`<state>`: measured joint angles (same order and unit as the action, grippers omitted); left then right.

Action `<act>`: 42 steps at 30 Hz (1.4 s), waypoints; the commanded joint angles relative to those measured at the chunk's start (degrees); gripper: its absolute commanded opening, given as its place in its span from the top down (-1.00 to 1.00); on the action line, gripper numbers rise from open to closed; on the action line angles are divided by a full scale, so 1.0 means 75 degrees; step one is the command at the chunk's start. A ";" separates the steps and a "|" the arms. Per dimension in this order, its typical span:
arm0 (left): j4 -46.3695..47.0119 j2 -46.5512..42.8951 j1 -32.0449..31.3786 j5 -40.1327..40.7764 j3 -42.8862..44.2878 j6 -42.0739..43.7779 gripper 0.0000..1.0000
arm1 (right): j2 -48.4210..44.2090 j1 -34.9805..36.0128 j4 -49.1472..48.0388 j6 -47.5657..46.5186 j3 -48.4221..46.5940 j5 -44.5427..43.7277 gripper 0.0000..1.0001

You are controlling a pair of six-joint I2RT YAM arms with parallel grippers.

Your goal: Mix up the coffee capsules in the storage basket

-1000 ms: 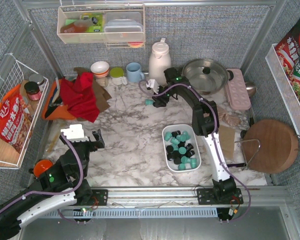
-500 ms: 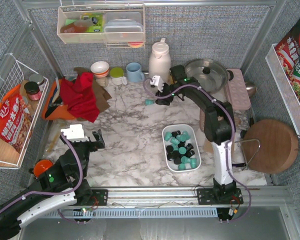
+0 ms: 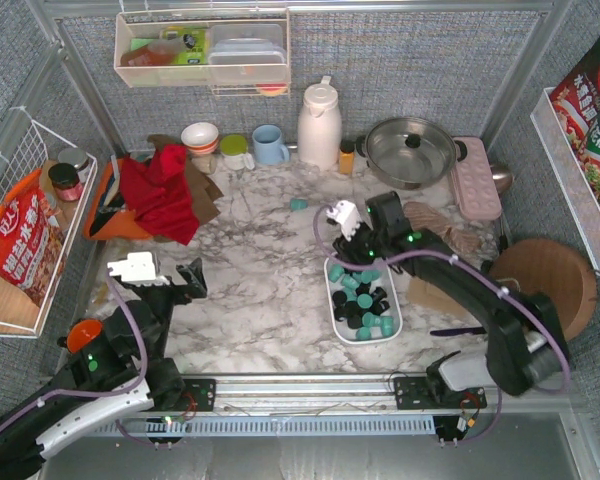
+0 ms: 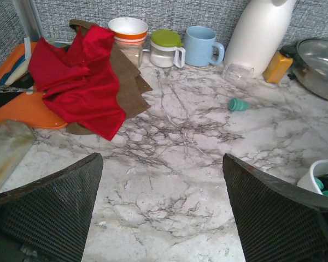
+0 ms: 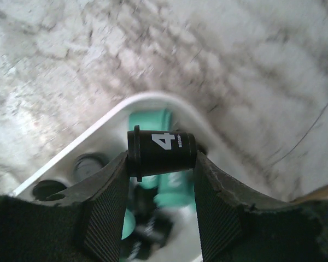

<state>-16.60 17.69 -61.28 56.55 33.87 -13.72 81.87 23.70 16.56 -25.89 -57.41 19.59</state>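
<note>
**Right gripper clamped on one black capsule over the basket's far end**

Left gripper [image 4: 161, 159], nearest the bases on the left, hangs over bare marble with its fingers spread wide and nothing between them. To the right of centre lies the basket [image 3: 370, 340], long axis running near to far, holding a loose jumble of teal and black capsules [image 3: 363, 305] that point every way. Above the basket's far left corner, the right gripper [image 5: 162, 164] pinches a black capsule [image 5: 161, 150]. This capsule lies crosswise, long axis running from one finger to the other, flanged rim to the left in the wrist view and a white "4" facing the camera. Farther out, well apart from the basket, a stray teal capsule [image 3: 298, 203] lies on its side on the table. A red cloth [image 4: 76, 82] is heaped at far left. Along the back wall stand a bowl [image 4: 128, 27], a green-lidded cup [image 4: 167, 46], a blue mug [image 4: 202, 46], a white jug [image 3: 319, 125] and a steel pot [image 3: 410, 150].
</note>
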 commanded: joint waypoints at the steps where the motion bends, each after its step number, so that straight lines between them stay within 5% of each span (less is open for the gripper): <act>1: 0.0268 -0.0165 0.0025 -0.0288 0.0023 -0.0081 -0.98 | -0.1223 0.0303 -0.0073 0.1822 0.1070 -0.1426 0.29; 10: 0.0148 -0.0560 0.0026 -0.0279 0.0056 -0.0257 -0.98 | -0.2108 0.0390 0.1179 0.1921 0.1733 -0.2308 -0.05; 25: 0.0022 -0.0714 0.0026 -0.0077 0.0089 -0.0357 -0.98 | -0.2042 0.0447 0.2141 0.1978 0.0769 -0.2922 -0.41; 27: 0.0042 -0.0685 0.0025 -0.0066 0.0076 -0.0334 -0.98 | -0.2047 0.0461 0.1862 0.2063 0.0548 -0.2983 -0.95; 28: 0.0054 -0.0657 0.0023 -0.0064 0.0073 -0.0323 -0.98 | -0.2014 0.0462 0.1632 0.2155 0.0453 -0.3109 -0.98; 37: 0.0034 -0.0484 0.0037 0.0048 0.0069 -0.0292 -0.98 | -0.0210 0.0106 -0.0372 0.1973 -0.0797 -0.3499 -0.98; 42: 0.0035 -0.0479 0.0037 0.0166 0.0043 -0.0281 -0.98 | 0.1687 -0.0086 -0.0594 0.3000 -0.2353 -0.3213 -0.96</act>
<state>-16.84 13.87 -61.04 56.62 34.15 -16.32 87.74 23.35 17.32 -9.19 -68.77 -6.02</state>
